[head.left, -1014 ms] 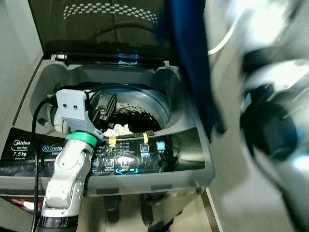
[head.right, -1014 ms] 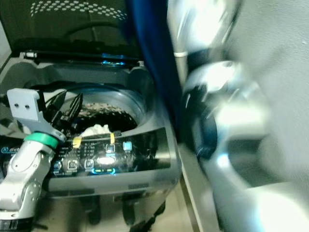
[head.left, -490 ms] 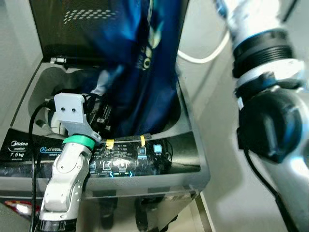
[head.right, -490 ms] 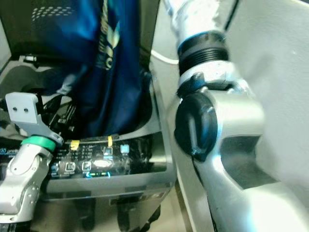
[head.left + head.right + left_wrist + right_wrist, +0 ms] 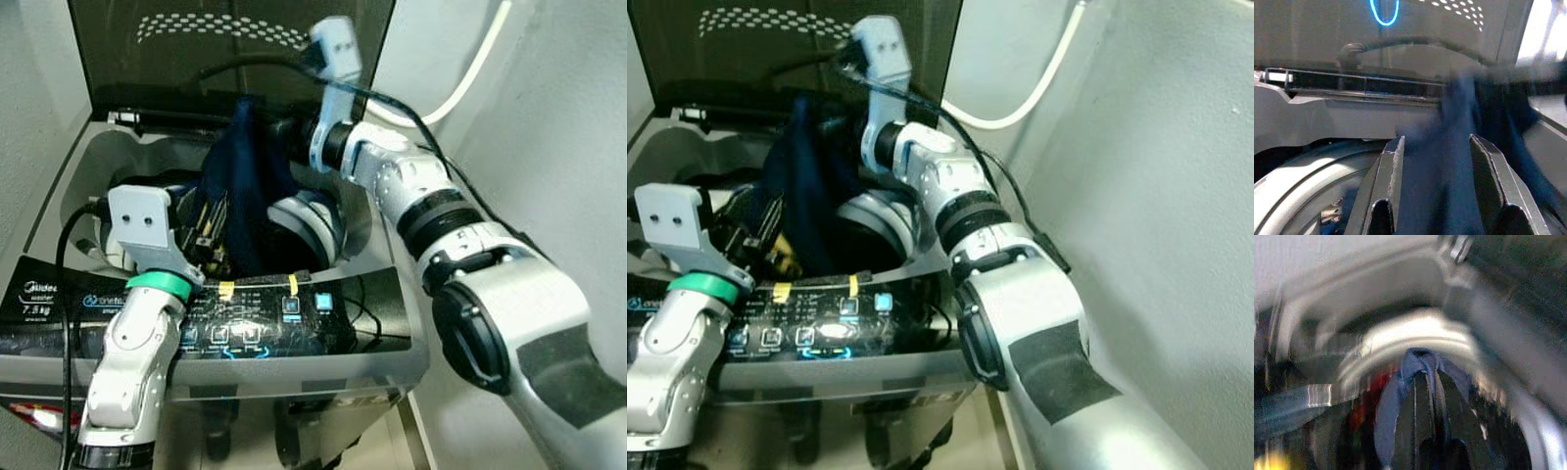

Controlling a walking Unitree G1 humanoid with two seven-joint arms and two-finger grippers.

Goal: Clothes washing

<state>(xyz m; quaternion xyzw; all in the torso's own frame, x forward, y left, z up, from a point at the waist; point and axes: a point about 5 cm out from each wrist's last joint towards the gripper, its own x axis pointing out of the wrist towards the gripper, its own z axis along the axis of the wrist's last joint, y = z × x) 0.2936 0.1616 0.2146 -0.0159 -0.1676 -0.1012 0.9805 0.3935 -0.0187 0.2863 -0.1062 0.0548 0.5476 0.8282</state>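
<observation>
A dark blue garment (image 5: 245, 186) is held pinched at its top by the closed right pincer (image 5: 257, 106) above the washing machine's drum (image 5: 313, 220), its long axis hanging straight down into the opening, while the left pincer (image 5: 1437, 183), fingers parted around the cloth, is stationed at the drum's front rim.

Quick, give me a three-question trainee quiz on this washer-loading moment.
1. True or false: the washing machine has its lid down.
2. Which gripper holds the dark blue garment? A) left gripper B) right gripper
3. Fill in: the garment hangs over the machine's ____.

Key: 1 false, the lid stands open. 2 B, shut on the cloth; the left gripper's fingers are open beside it. 3 drum.
</observation>
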